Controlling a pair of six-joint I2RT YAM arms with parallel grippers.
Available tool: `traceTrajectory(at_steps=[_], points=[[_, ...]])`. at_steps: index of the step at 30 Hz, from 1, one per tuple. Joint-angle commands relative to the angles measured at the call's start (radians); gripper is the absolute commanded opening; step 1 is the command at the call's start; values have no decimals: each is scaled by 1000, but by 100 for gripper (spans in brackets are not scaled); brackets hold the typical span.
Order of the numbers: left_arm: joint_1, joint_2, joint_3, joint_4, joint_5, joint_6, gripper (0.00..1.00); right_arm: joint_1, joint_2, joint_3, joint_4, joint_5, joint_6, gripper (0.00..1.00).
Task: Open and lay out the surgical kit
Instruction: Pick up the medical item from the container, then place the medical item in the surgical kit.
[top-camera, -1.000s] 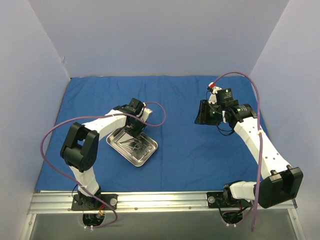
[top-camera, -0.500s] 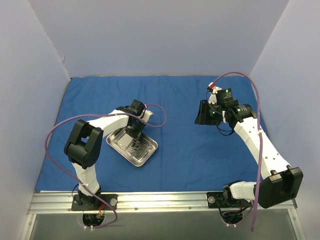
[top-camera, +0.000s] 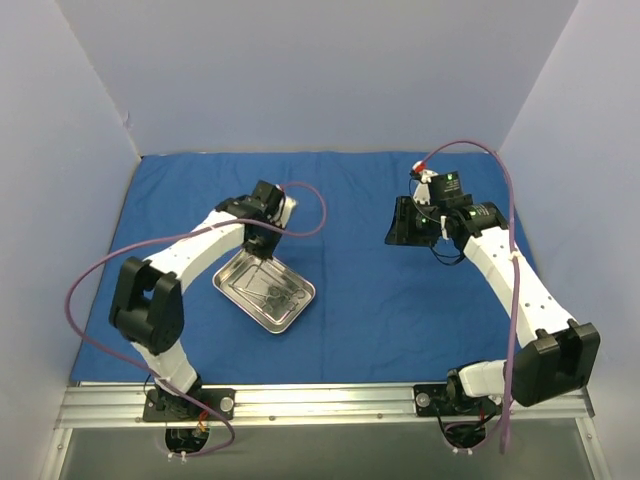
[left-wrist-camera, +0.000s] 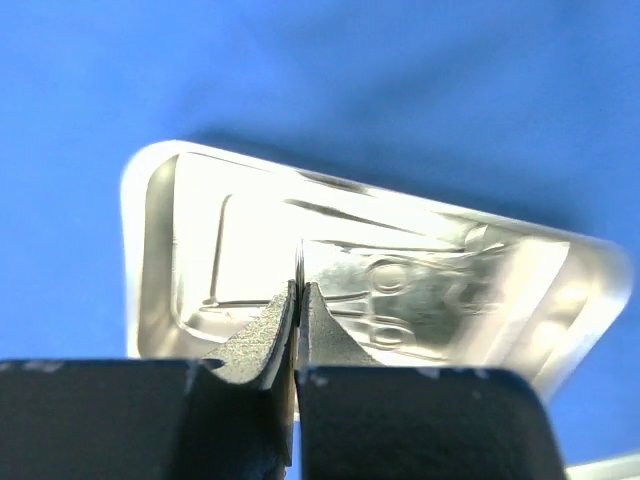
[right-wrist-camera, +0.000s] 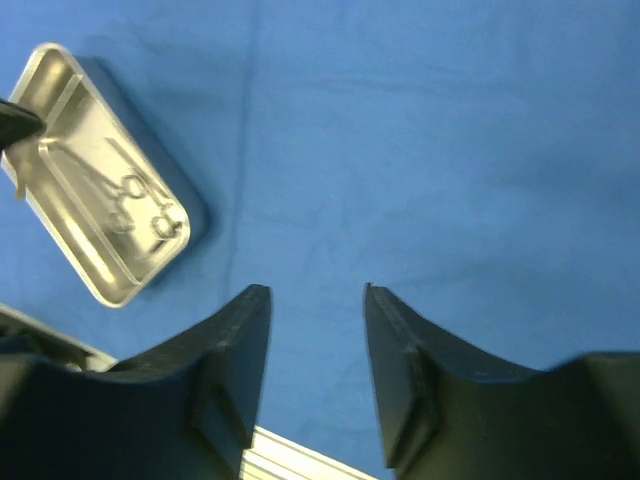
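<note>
The blue cloth wrap (top-camera: 380, 290) lies spread flat over the table. The steel tray (top-camera: 296, 308) sits on it at centre left, with scissor-like instruments (top-camera: 266, 293) lying inside. My left gripper (top-camera: 262, 246) hangs over the tray's far edge. In the left wrist view it (left-wrist-camera: 300, 287) is shut on a thin metal instrument (left-wrist-camera: 299, 262) seen edge-on, above the tray (left-wrist-camera: 150, 250); more instruments (left-wrist-camera: 410, 290) lie there. My right gripper (top-camera: 396, 238) is open and empty over bare cloth, right of centre. The right wrist view shows it (right-wrist-camera: 317, 290), the tray (right-wrist-camera: 60, 205) and the instruments (right-wrist-camera: 135, 205).
Pale walls close in the back and both sides. A metal rail (top-camera: 320, 400) runs along the near edge at the arm bases. A purple cable (top-camera: 300, 205) loops by the left wrist. Bare cloth (right-wrist-camera: 450, 150) lies under the right gripper.
My left gripper has drawn back from inside the tray toward its far edge, and the left elbow has swung left. The right gripper has shifted slightly left.
</note>
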Motion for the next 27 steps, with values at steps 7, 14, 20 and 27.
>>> traceTrajectory(at_steps=[7, 14, 20, 27], points=[[30, -203, 227, 29, 410, -418, 2, 43, 131, 90, 230, -487, 37, 59], [39, -243, 96, 378, 694, -693, 2, 146, 152, 80, 606, -732, 252, 66], [53, -222, 84, 535, 783, -803, 2, 154, 180, 41, 768, -732, 372, 62], [83, -246, 10, 707, 836, -901, 2, 154, 145, -37, 832, -741, 424, 56]])
